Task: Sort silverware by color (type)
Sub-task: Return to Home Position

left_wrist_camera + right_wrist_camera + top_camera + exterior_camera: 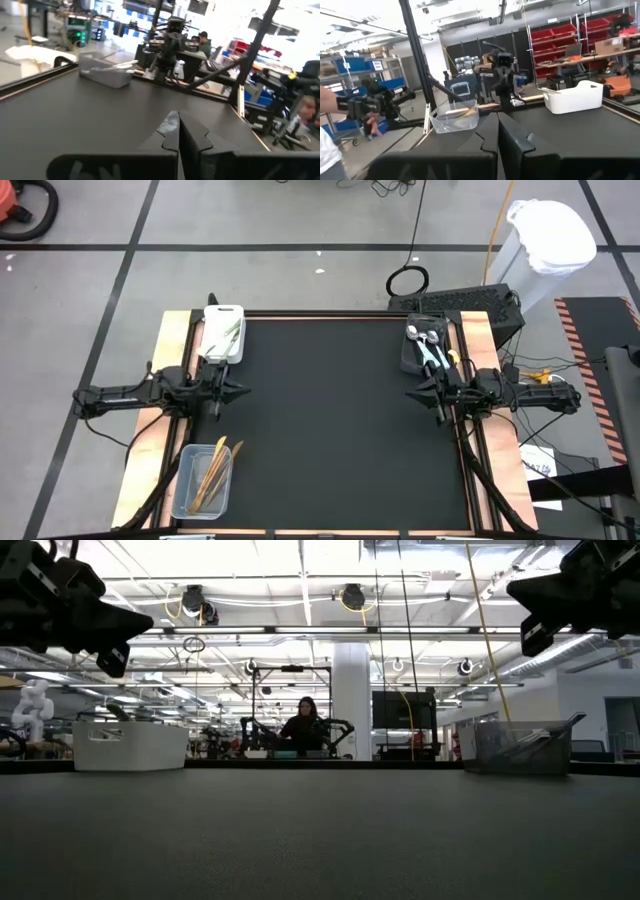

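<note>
All the silverware lies in bins. Pale-green-handled knives (230,335) lie in the white bin (213,315) at the far left. Thin orange utensils (214,470) lean in the clear bin (183,490) at the near left. Silver spoons and forks with blue handles (430,348) fill the dark bin (408,360) at the far right. My left gripper (243,391) hovers shut at the table's left edge, pointing right. My right gripper (411,392) hovers shut at the right edge, pointing left. Both hang above the mat in the low view, touching nothing.
The black mat (340,430) stretches bare between the two grippers. The white bin (572,97) and clear bin (455,119) show in the right wrist view, the dark bin (105,75) in the left wrist view. A person (305,725) sits beyond the far edge.
</note>
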You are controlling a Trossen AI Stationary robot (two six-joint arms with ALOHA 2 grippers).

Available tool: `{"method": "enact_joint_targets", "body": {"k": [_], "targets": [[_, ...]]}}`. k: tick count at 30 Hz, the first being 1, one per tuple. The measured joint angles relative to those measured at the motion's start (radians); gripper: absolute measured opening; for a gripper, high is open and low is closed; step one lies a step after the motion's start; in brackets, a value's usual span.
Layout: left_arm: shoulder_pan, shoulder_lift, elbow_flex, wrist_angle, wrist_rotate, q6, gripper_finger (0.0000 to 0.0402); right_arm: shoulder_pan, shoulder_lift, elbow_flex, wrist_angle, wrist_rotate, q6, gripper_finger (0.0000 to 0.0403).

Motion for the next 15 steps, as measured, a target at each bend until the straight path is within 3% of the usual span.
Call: {"method": "enact_joint_targets", "body": {"k": [15], "targets": [[0.000, 0.003, -0.001, -0.004, -0.027, -0.051, 0.0025, 0.000, 0.000, -0.001, -0.122, -0.008, 0.000, 0.0012]]}}
